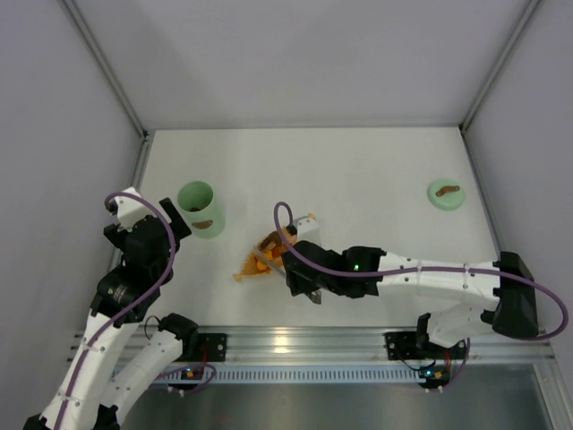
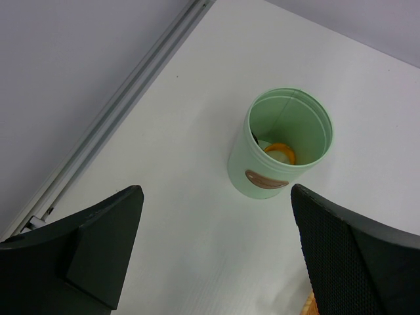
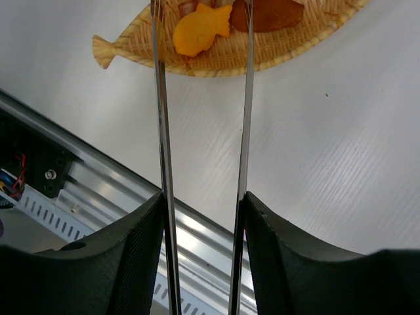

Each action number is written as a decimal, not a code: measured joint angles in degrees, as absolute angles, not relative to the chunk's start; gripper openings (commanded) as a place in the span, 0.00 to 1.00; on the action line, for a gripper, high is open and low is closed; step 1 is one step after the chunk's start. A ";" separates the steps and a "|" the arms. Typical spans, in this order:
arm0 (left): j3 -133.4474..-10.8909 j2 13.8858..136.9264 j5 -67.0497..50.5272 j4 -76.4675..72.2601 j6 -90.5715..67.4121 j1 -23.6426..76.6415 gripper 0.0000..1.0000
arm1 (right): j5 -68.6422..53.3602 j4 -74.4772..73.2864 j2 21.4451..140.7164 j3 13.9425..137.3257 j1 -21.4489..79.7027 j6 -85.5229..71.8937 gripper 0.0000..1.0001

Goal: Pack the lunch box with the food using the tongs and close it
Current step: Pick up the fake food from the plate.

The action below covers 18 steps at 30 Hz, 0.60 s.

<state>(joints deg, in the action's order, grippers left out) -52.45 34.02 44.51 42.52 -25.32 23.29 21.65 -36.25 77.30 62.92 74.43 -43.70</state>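
The mint-green lunch box (image 1: pixel 200 209) stands upright and uncovered at the left; in the left wrist view the lunch box (image 2: pixel 281 146) holds an orange and white food piece (image 2: pixel 281 153). My left gripper (image 2: pixel 216 190) hangs open just short of it, touching nothing. My right gripper (image 3: pixel 203 203) is shut on the tongs (image 3: pixel 161 131), whose two arms stand apart and reach over the orange tray (image 3: pixel 262 56). An orange fish-shaped food piece (image 3: pixel 200 29) lies between the arms, with a brown piece (image 3: pixel 269 13) beside it. The tong tips are cut off by the frame's top edge. The lid (image 1: pixel 445 193) lies at the far right.
The orange leaf-shaped tray (image 1: pixel 255 264) sits near the table's front edge, between the two arms. The aluminium rail (image 1: pixel 295 345) runs along that edge near my right gripper (image 1: pixel 303 273). White walls close in the table on the left, back and right.
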 measured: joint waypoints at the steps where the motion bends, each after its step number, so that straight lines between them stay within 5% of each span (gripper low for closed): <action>1: -52.45 34.02 44.51 42.52 -25.34 23.29 0.99 | 21.50 -36.21 77.82 62.92 74.70 -43.81 0.48; 18: -52.45 34.02 44.51 42.52 -25.32 23.29 0.99 | 20.64 -35.53 83.85 62.94 76.05 -45.67 0.47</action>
<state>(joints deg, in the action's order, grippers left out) -52.45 34.02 44.51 42.52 -25.32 23.29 20.64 -35.53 83.85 62.94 76.05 -45.67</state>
